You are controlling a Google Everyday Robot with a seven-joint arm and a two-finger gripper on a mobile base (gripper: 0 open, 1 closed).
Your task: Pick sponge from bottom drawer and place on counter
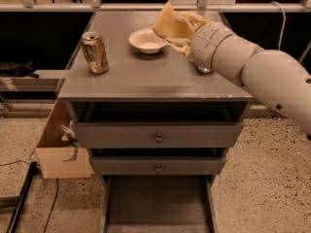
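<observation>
1 view to call from, and the hand (pixel 183 30) is up over the back right of the tabletop (pixel 146 79), clamped on the sponge (pixel 169 23). The sponge sticks up pale and crumpled above the grip, off the surface. The white bowl (pixel 147 41) sits just to its left. The sponge's lower edge hangs by the bowl's right rim, and I cannot tell whether they touch. A gold can (pixel 95 52) stands upright near the left side, well apart from the action. Down below, the bottom drawer (pixel 155 200) is pulled out, dark floor showing.

Now the dangers. Let go here and the sponge may well land in the bowl or on its rim instead of the tabletop, simply because the 2 are so close. The thick arm (pixel 252 69) reaches high across the right side, so a careless descent could shove the bowl. The soft pad could also cling on release and get dragged along.
</observation>
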